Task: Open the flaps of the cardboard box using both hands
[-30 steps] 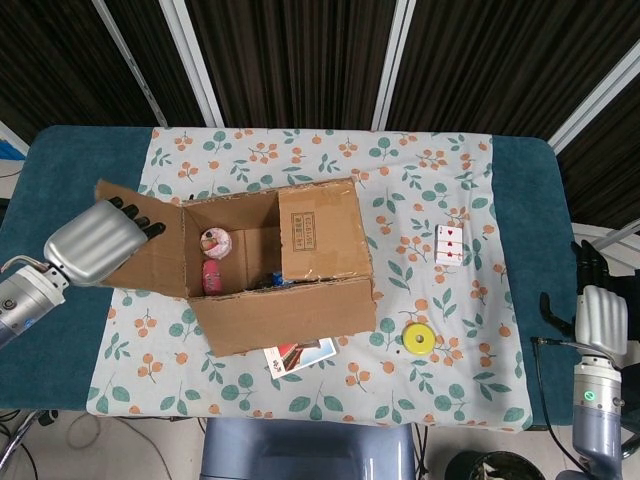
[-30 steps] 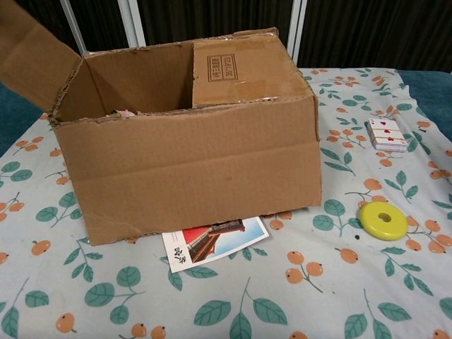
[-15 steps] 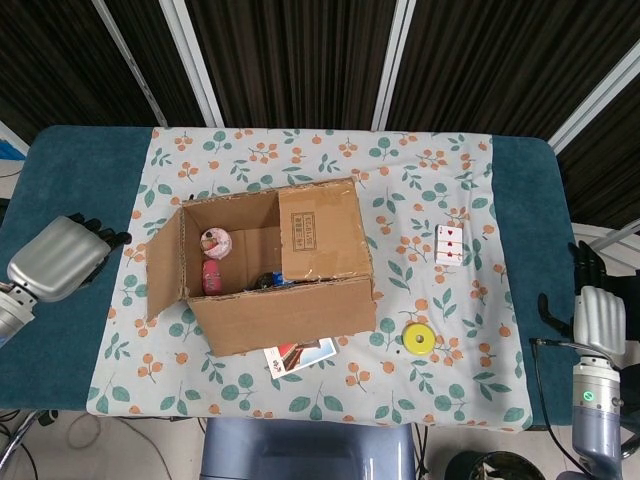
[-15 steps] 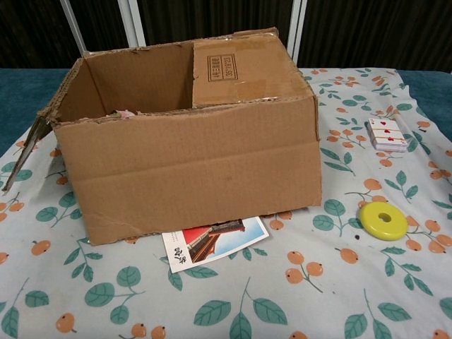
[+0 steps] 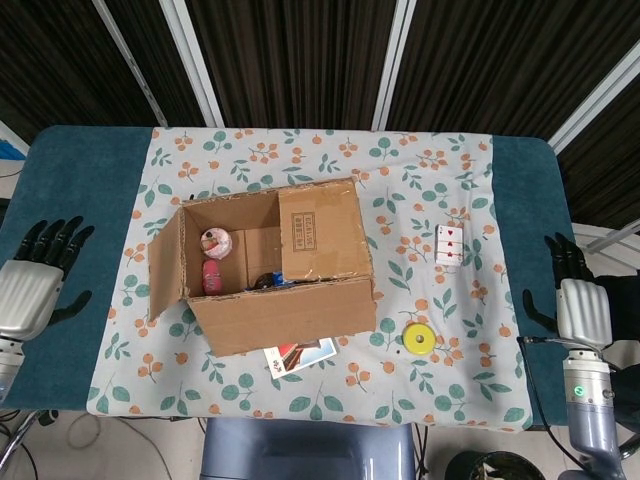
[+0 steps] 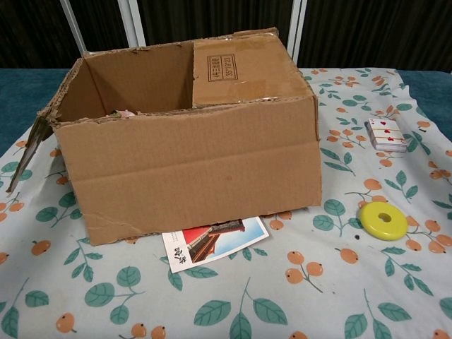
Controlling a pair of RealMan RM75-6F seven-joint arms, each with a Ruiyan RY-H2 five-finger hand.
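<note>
The cardboard box [image 5: 270, 300] [image 6: 191, 166] sits mid-table on the flowered cloth. Its left flap [image 5: 165, 268] [image 6: 28, 152] hangs down outside the left wall. The right flap [image 5: 320, 232] [image 6: 240, 70] still lies flat over the right half of the opening. Inside, a pink toy [image 5: 214, 243] and a red-pink bottle [image 5: 211, 277] lie at the left. My left hand [image 5: 32, 285] hovers over the teal table edge far left of the box, fingers spread, holding nothing. My right hand [image 5: 578, 300] hangs off the right table edge, fingers apart and empty. Neither hand appears in the chest view.
A postcard [image 5: 300, 354] [image 6: 215, 241] pokes out from under the box's front. A yellow ring [image 5: 418, 339] [image 6: 382, 220] lies front right of the box. A pack of playing cards [image 5: 449, 244] [image 6: 386, 134] rests to the right.
My left hand let go of the left flap and drew back left to the table edge; the flap dropped down against the box's side. My right hand rose slightly and spread its fingers.
</note>
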